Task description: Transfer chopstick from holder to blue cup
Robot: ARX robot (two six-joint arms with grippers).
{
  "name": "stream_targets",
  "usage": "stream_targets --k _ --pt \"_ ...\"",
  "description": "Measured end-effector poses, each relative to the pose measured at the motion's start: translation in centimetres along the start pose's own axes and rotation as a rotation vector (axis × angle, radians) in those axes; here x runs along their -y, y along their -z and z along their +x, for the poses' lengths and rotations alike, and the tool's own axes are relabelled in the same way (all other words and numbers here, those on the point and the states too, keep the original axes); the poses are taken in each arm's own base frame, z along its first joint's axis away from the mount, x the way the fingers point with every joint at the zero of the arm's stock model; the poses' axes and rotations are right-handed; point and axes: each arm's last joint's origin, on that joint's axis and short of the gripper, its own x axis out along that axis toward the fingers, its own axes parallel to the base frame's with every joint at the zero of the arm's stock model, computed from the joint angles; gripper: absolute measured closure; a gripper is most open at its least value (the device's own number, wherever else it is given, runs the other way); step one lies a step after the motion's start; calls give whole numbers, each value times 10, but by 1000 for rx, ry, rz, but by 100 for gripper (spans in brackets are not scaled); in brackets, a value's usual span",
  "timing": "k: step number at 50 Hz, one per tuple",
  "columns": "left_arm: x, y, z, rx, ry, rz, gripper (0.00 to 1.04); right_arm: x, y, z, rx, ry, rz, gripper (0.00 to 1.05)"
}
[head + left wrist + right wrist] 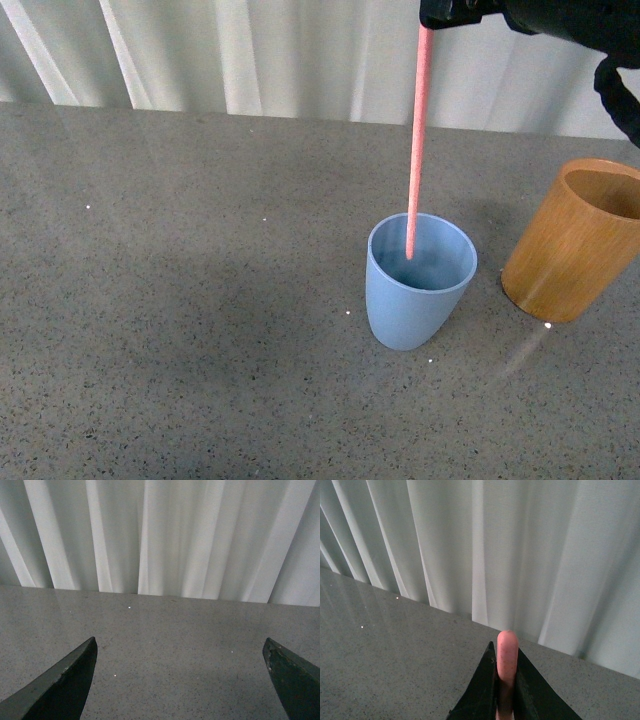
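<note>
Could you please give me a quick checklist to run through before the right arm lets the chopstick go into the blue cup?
1. Right tool clamped on the chopstick: ok, its top end pokes out between the shut fingers.
2. Lower tip inside the blue cup: ok, it sits below the rim in the front view.
3. Tip touching the cup's bottom: cannot tell.
4. Blue cup upright on the table: ok.
5. Holder apart from the cup: ok, a gap shows between them.
6. Left tool out of the way: ok, open, with only bare table beneath.
</note>
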Motion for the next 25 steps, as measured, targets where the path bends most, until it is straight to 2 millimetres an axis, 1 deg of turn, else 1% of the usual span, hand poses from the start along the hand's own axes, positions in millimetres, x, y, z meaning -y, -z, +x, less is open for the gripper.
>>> stream_targets --k 9,11,12,19,25 --pt "0 0 0 0 0 0 7 1 14 0 -34 19 5 102" --pt "0 0 0 0 0 0 7 1 16 -1 -43 22 4 96" --pt "0 0 0 0 0 0 7 1 17 -1 -47 25 5 90" --pt "0 0 0 0 0 0 7 2 19 -1 -61 29 14 66" --pt "0 0 0 0 0 0 7 3 18 -1 -58 39 23 50"
